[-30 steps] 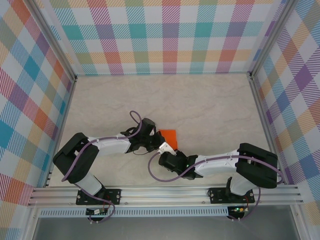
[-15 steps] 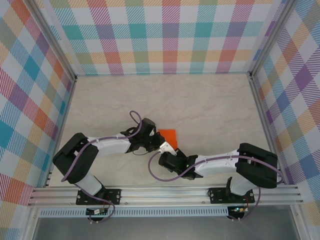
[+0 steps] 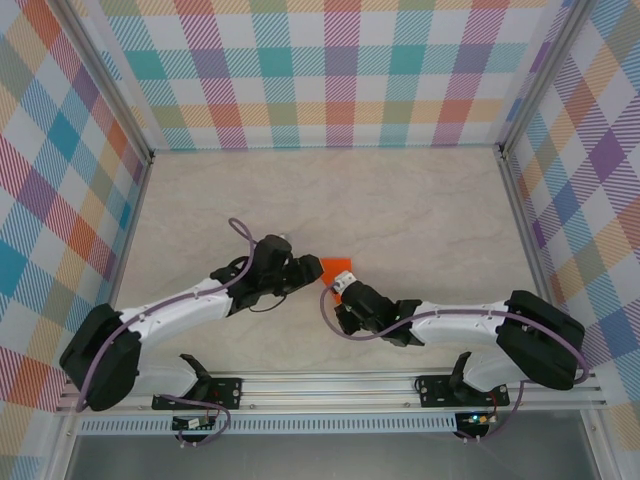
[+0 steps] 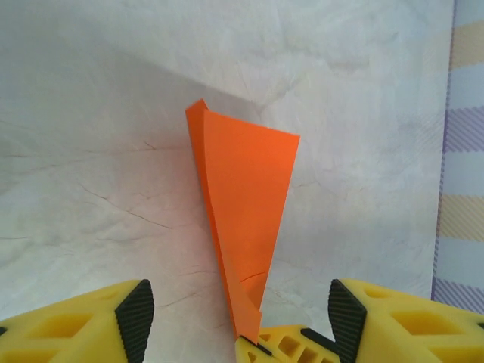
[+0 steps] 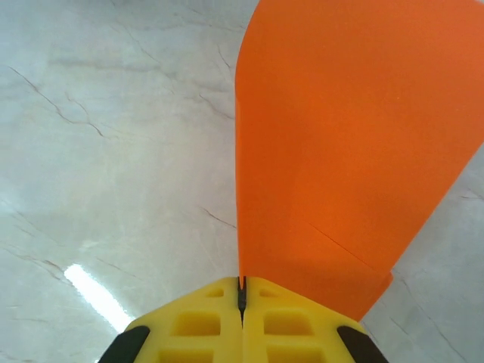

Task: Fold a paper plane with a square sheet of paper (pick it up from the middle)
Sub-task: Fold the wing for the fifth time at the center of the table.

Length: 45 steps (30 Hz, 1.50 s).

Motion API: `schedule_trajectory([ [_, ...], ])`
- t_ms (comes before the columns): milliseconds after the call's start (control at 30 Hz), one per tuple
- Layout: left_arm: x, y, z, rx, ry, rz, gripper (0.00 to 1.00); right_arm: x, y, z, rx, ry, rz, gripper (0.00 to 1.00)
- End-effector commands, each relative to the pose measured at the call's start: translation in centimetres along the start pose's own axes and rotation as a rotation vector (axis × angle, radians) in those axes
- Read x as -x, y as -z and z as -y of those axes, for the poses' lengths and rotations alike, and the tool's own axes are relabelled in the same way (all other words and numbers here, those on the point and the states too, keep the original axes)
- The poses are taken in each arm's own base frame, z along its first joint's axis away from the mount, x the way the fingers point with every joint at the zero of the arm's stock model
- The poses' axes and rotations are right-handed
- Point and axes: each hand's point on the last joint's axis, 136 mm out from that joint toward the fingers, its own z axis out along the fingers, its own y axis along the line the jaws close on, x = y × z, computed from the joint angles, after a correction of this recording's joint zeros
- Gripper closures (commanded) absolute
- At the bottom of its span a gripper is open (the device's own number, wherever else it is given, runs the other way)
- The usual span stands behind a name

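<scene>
The plane [image 3: 337,268] sits near the middle of the pale, marbled tabletop [image 3: 430,200], between the two arms, which reach in from either side and almost meet there

The right tool [image 3: 341,286] is closed on the plane. In its wrist view the yellow fingers [image 5: 197,318] press together with only a thin dark seam between them, and the orange paper [image 5: 348,136] rises out of that seam as a broad, smooth sheet. A faint slanting crease shows low down, and a corner sticks out to the right of the fingers

The left tool [image 3: 311,274] is spread wide and grips nothing. In its wrist view the plane [image 4: 246,204] is a narrow triangle with a long fold down its left side. The wide end points away from the camera and the tip points down, in the gap between the black pads [image 4: 136,314] and touching neither. Another yellow piece [image 4: 276,349] lies at the bottom edge just beside the tip; what it belongs to I cannot tell. The paper throws a soft shadow onto the tabletop on its left

Checked walls [image 3: 330,70] ring the tabletop
</scene>
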Motion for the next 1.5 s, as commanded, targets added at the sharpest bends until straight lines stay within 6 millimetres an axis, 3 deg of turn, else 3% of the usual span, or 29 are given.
schedule_trajectory([
  [0, 0.9, 1.4, -2.3, 0.068, -0.006, 0.080, 0.33, 0.8, 0.7, -2.3, 0.211, -0.089, 0.023, 1.00],
  [200, 0.7, 1.6, -1.5, 0.004, -0.029, 0.080, 0.23, 1.3, 1.7, -2.3, 0.336, -0.149, 0.047, 1.00],
  [533, -1.1, -4.5, 0.0, 0.006, 0.000, -0.114, 0.24, 0.5, 1.6, -0.8, 0.258, -0.112, 0.050, 0.98],
  [733, -0.9, -5.6, -0.2, 0.030, 0.018, -0.110, 0.29, 0.2, 1.2, -0.3, 0.224, -0.095, 0.023, 0.95],
  [933, -1.7, -6.8, -0.6, 0.071, 0.001, -0.175, 0.55, -0.1, 0.6, -0.4, 0.217, -0.073, -0.004, 0.90],
  [1133, -1.9, -7.3, -0.5, 0.072, -0.001, -0.198, 0.73, -0.3, 0.1, -0.4, 0.176, -0.037, -0.031, 0.88],
  [1333, -2.0, -7.3, -0.6, 0.084, -0.015, -0.213, 0.86, -0.3, 0.2, -0.1, 0.117, -0.010, -0.027, 0.86],
  [1467, -2.0, -7.1, -0.6, 0.087, -0.018, -0.213, 0.95, -0.4, 0.4, 0.1, 0.072, 0.017, -0.025, 0.76],
])
